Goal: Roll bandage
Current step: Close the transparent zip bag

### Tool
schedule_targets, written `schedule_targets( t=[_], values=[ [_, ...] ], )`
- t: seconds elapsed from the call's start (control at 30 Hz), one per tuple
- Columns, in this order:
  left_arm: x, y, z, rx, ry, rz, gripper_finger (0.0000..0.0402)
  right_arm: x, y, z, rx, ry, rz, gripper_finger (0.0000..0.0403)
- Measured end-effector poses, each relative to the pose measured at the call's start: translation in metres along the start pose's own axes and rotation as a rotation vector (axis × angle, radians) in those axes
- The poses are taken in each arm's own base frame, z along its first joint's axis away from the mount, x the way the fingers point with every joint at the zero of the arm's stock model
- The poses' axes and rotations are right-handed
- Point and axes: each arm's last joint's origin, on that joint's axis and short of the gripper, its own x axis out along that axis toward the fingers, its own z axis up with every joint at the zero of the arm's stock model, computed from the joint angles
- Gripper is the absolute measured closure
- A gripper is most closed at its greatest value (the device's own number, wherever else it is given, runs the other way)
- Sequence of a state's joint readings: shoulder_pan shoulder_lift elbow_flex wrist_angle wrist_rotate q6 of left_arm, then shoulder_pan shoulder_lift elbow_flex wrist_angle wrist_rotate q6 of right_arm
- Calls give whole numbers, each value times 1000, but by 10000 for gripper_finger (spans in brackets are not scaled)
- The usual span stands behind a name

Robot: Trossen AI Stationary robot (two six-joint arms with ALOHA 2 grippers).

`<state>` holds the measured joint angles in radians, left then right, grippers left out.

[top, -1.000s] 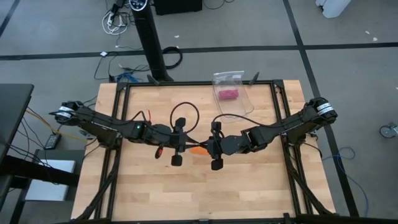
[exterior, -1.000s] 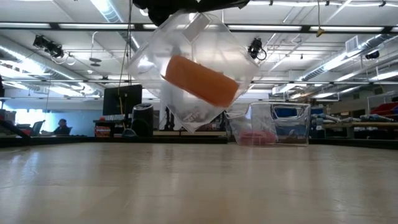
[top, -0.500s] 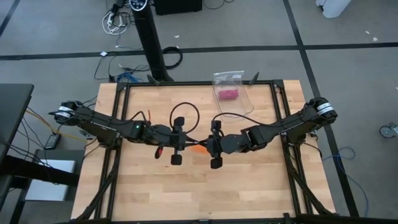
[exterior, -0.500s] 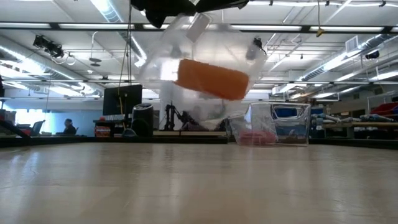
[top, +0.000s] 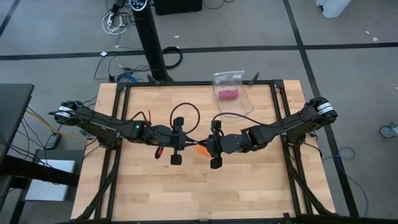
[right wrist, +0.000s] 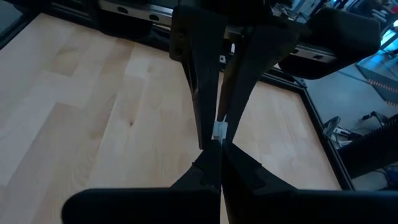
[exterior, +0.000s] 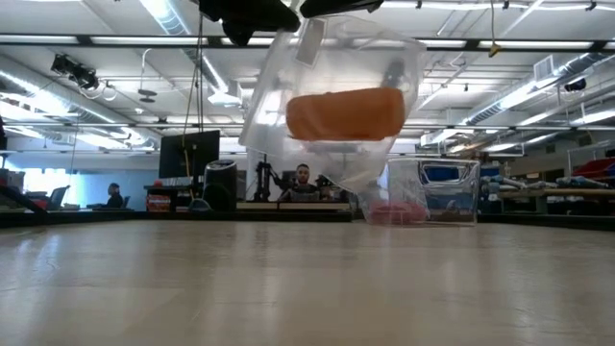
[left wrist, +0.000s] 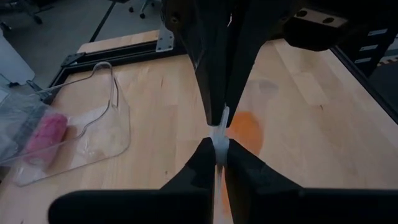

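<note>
The bandage is a bright orange roll (exterior: 344,113) lying level inside a clear plastic zip bag (exterior: 288,86) that hangs well above the table. In the high view only a bit of orange (top: 201,149) shows between the two grippers at the table's middle. My left gripper (top: 188,148) and my right gripper (top: 205,149) face each other tip to tip, both shut on the bag's top. In the left wrist view the roll (left wrist: 246,130) shows below the fingers. My left gripper pinches the bag's top edge (left wrist: 219,135) between its two fingers, coming level from the table's left. The bag hangs below the fingers, clear of the table. My right gripper pinches the same top edge (right wrist: 219,131) between its two fingers, coming level from the table's right, right against the left gripper's tips. The bag hangs below it with the roll inside.
A clear plastic container (top: 231,98) with a small pink bundle (top: 226,94) lies at the table's far edge, right of the middle; it also shows in the low view (exterior: 423,192) and the left wrist view (left wrist: 93,134). People sit in the room behind the table.
The bag has swung and turned below the grippers: the orange roll, which was tilted with one end down, now lies level and sits a little higher. Both grippers have stayed shut at about the same place.
</note>
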<state>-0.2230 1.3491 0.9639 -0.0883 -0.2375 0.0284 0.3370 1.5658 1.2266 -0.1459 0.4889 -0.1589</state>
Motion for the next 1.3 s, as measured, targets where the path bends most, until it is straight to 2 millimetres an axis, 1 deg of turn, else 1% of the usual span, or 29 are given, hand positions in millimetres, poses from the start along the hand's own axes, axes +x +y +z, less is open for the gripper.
schedule_targets(
  t=[0.23,0.33,0.4,0.43,0.5,0.57,0.63,0.7,0.83,1.13,1.23,1.3],
  values=[
    [0,0,-1,9,2,-1,378,0,0,1,2,-8,-1,403],
    [0,0,-1,34,2,-1,377,0,0,1,36,-9,-1,400],
    [0,0,-3,59,27,-1,376,-1,0,1,67,-10,-2,390],
    [1,0,-9,83,70,-2,374,-3,0,3,82,-23,-2,381],
    [3,-1,-14,116,111,-7,368,-7,2,7,101,-43,5,359],
    [2,-1,-17,127,138,-6,362,-7,5,5,91,-31,15,335],
    [2,-1,-16,131,144,6,352,-7,8,4,84,-25,21,311],
    [4,-1,-20,142,177,7,341,-7,7,5,97,-30,21,291],
    [4,-1,-18,140,160,9,312,-7,8,2,116,-3,24,265],
    [2,-3,-16,162,138,-13,235,-8,10,-4,143,55,32,238],
    [-5,-8,-10,157,115,-54,217,-9,13,-6,160,72,44,234],
    [-10,-12,-2,140,91,-78,207,-10,16,-7,180,82,74,232]
  ],
)
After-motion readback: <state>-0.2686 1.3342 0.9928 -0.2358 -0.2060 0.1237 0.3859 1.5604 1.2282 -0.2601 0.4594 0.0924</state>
